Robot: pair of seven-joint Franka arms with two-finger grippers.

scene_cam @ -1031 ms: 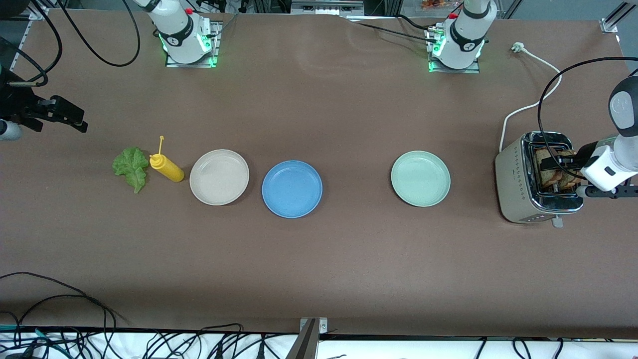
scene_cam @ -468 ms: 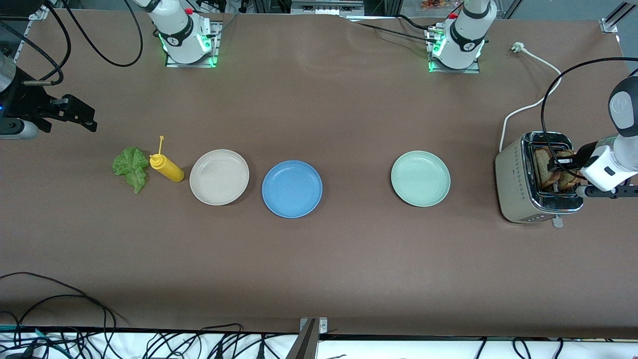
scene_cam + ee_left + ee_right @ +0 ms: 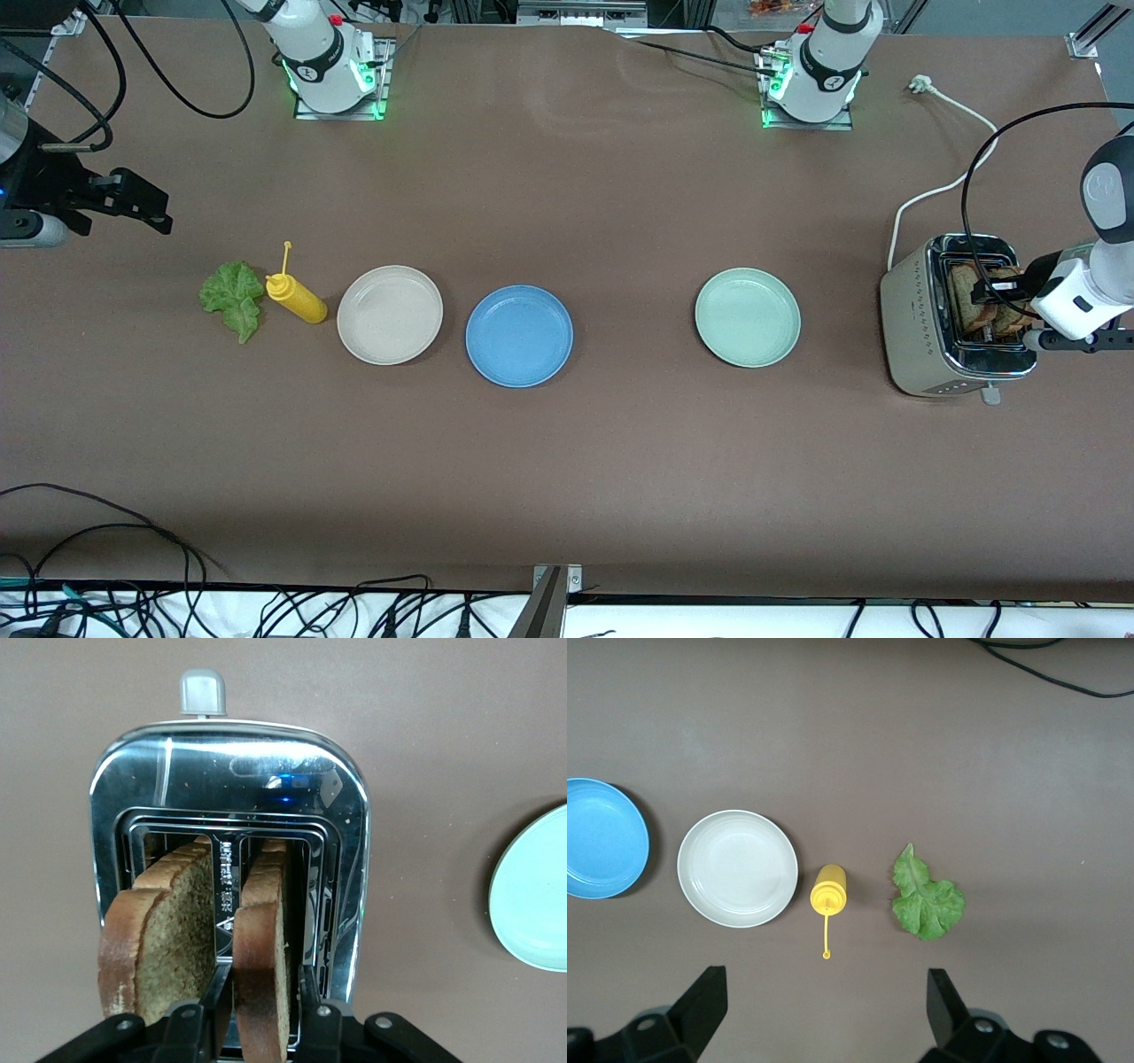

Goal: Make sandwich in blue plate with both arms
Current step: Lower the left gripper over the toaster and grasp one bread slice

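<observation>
Left gripper [image 3: 259, 1028] jaws part open around a bread slice [image 3: 261, 966] in the toaster [image 3: 345, 824], second slice [image 3: 164, 930] alongside; right gripper [image 3: 824, 1010] jaws spread above mustard bottle [image 3: 829, 889], lettuce [image 3: 926, 904].

Colours on a plain brown table [image 3: 620, 461].

Beside the medium-blue plate [image 3: 519, 336] sits a beige plate [image 3: 390, 315], then a yellow squeeze bottle [image 3: 297, 298] and a ruffled green lettuce leaf [image 3: 232, 299]. Toward the left arm's end: a pale green plate [image 3: 748, 317], then a shiny silver toaster [image 3: 926, 337] holding speckled brown bread slices [image 3: 168, 935] with darker crust.
</observation>
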